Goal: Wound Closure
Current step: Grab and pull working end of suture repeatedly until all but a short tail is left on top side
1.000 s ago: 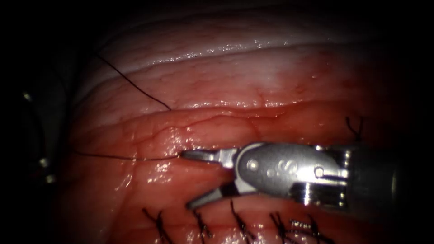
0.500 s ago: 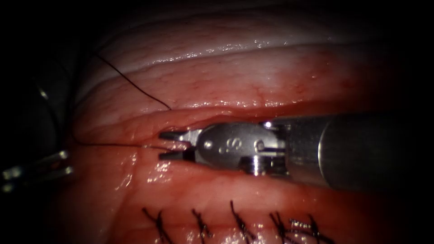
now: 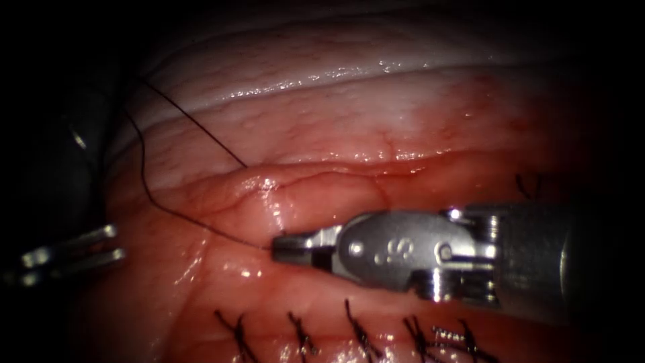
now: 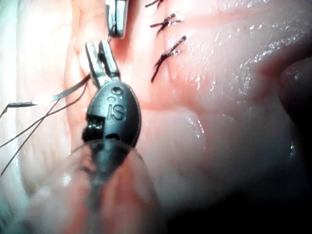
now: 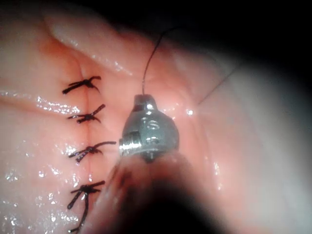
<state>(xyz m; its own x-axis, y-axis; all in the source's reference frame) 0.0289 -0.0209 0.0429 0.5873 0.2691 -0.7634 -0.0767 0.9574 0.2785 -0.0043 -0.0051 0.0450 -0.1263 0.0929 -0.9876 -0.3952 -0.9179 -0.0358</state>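
Thread (image 3: 176,214) ran from the tip of the right arm's tool (image 3: 279,248) in a dark curve out to the endoscope view's left, then climbed along the edge of the tissue (image 3: 376,121). That tool lay across the tissue from the right with its jaws closed on the thread's end — half a second before they had stood apart around the strand, higher up beside the fold. A second strand crossed the pale upper tissue on a slant and ended at the fold (image 3: 316,176) above the tool. In the right wrist view the same tool (image 5: 145,100) showed the thread (image 5: 148,63) rising from its closed tip.

At the far left edge of the endoscope view sat the left arm's tool (image 3: 115,243), its two jaws lying parallel with a narrow gap between them and the curved needle gripped in them. In the left wrist view the jaws of this tool (image 4: 100,54) looked the same — slightly parted, holding the needle — with strands of thread (image 4: 44,117) passing beside it.

A row of dark stitches (image 3: 353,333) closed the cut along the near side of the tissue, below the right tool.
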